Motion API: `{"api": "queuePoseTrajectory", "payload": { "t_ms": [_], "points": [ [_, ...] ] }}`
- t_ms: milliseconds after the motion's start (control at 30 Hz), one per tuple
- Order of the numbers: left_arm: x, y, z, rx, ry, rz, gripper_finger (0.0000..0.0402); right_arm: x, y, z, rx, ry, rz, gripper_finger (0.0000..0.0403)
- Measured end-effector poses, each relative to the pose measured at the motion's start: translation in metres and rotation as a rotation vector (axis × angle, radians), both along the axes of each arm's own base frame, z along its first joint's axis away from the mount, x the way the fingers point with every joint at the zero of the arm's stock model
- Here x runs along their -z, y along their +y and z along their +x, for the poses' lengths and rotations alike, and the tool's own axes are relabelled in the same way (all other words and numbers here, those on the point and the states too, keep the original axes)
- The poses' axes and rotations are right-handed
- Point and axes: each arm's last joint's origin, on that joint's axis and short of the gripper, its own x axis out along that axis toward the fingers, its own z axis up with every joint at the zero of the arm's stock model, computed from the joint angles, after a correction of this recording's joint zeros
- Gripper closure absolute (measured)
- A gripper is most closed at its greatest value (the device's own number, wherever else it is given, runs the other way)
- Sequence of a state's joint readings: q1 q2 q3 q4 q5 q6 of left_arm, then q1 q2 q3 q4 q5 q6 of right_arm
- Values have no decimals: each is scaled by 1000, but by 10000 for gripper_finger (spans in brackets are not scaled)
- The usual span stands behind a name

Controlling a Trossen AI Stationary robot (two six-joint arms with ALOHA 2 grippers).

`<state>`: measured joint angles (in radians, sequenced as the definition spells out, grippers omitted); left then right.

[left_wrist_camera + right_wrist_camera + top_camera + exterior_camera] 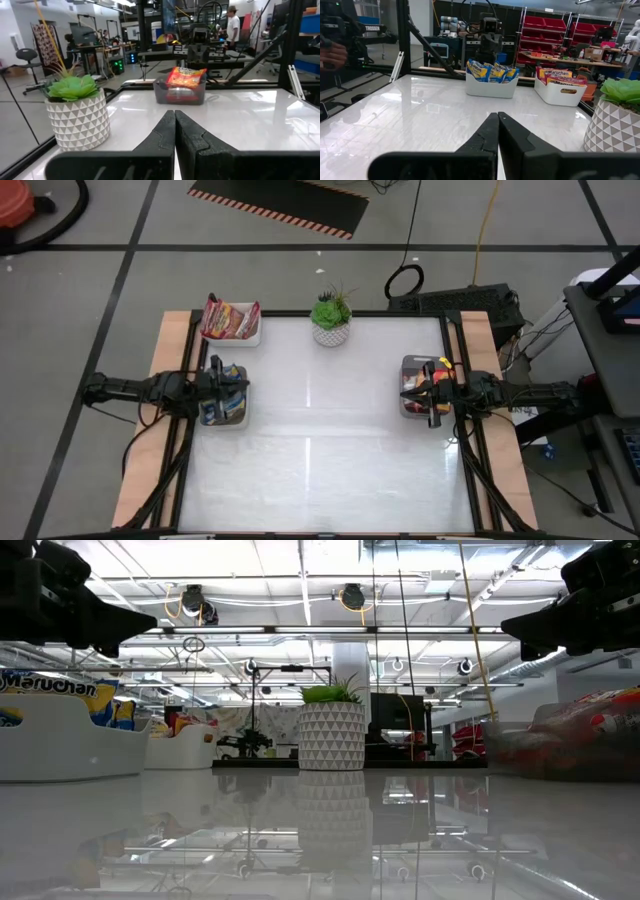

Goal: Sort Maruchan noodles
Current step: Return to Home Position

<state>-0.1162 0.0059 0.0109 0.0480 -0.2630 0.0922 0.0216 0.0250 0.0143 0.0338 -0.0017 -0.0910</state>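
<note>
The main risk in drawing the arms back is a finger or wrist catching a bin rim, or a packet that stands above it. The packets look like light, crinkly plastic, so a nudge would probably tip one out or drag its bin askew. The left hand (174, 117), clenched on nothing, hangs over the bin (490, 89) at 9 o'clock on the worktop (320, 430), where blue-and-yellow packets (490, 72) stand on edge. The right hand (498, 117), also clenched and empty, is at the grey bin (180, 96) at 3 o'clock, which holds orange-red packets (185, 77). Dark red packets (560, 76) fill the white tray (565, 95) at 11 o'clock, near the potted plant (331, 332) at 12. Every packet in view sits in a container.
</note>
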Motion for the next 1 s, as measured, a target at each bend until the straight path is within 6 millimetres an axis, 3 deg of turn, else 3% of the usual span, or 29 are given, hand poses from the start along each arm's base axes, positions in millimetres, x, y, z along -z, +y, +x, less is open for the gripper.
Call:
{"api": "queuePoseTrajectory", "payload": {
  "t_ms": [1000],
  "points": [
    [-2,0,0,7,-34,-72,383,0,0,0,0,0,0,403]
  ]
}}
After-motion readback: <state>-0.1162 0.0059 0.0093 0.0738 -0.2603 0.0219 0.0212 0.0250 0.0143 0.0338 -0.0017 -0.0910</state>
